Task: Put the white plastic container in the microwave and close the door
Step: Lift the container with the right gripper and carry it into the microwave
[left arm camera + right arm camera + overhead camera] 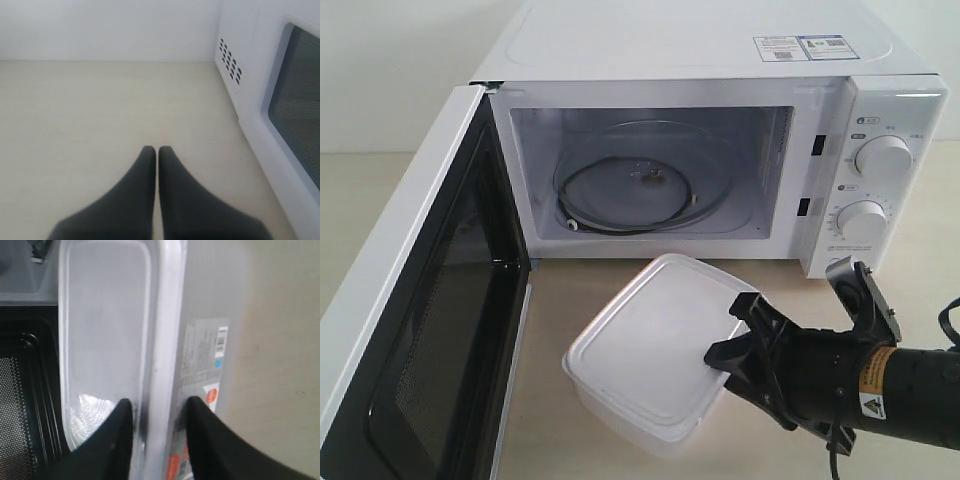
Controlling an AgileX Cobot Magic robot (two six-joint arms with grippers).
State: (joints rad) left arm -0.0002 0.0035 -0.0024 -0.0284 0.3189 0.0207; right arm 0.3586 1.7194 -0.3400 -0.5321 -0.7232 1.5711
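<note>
I see the microwave [720, 60] at the back of the table [570, 290], its cavity open and the glass turntable [640, 185] bare. The door [380, 330] is swung fully out on the left, with its black inner face turned toward the cavity. The container [650, 350] sits in front of the opening, outside the microwave, lid on and tilted. My right gripper [725, 330] comes in from the right and is clamped over the container's near edge, one finger on the lid and the other against the labelled side. My left gripper [158, 150] is over bare table beside the door's outer face, its fingers pressed together and holding nothing.
</note>
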